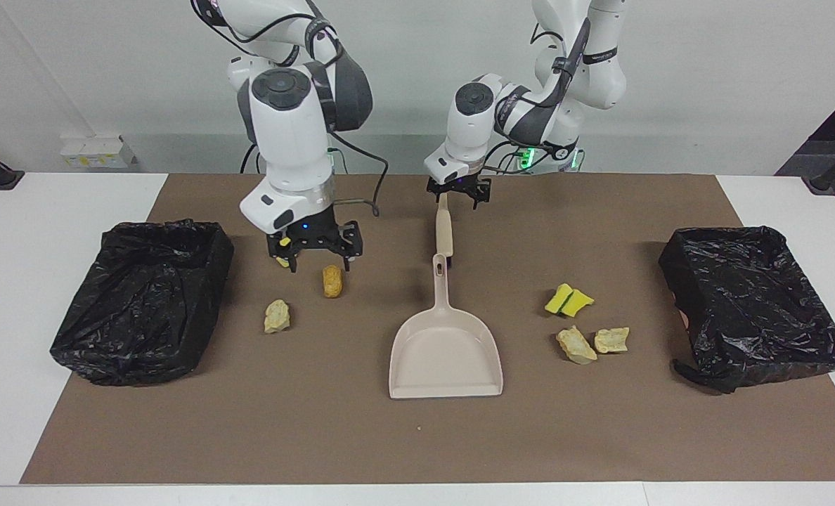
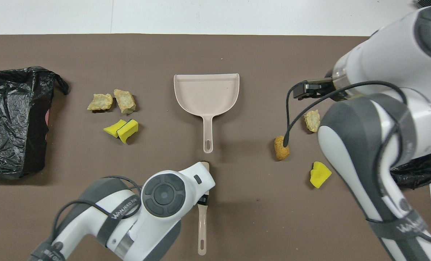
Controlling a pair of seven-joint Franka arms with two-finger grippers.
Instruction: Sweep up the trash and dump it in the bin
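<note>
on the brown mat [image 1: 319, 436] covering the counter [image 1: 31, 232], two bins lined with black bags sit at either end: one bin [image 1: 143, 299] at the right arm's end, the other bin [image 1: 751, 302] at the left arm's end. neither shows any scrap inside; only crumpled black plastic is visible. the dustpan [image 1: 445, 351] lies in the middle of the mat with nothing in its tray, its handle pointing at the robots, and the brush [image 1: 444, 225] lies in line with it, nearer the robots.

the trash is all on the mat. taking the dustpan as the clock centre in the facing view, a brown nugget [image 1: 332, 280], a pale lump [image 1: 277, 315] and a yellow sponge piece [image 2: 320, 174] lie around 9 to 10 o'clock, toward the right arm's end. at about 3 o'clock lie a green-backed yellow sponge pair [image 1: 568, 299] and two pale lumps [image 1: 592, 343].

the right gripper [image 1: 316, 258] hangs in the air near the pale lump beside the nugget, jaws spread wide and holding nothing. the left gripper [image 1: 458, 197] is down at the brush handle, jaws also wide, not clamped on it.
</note>
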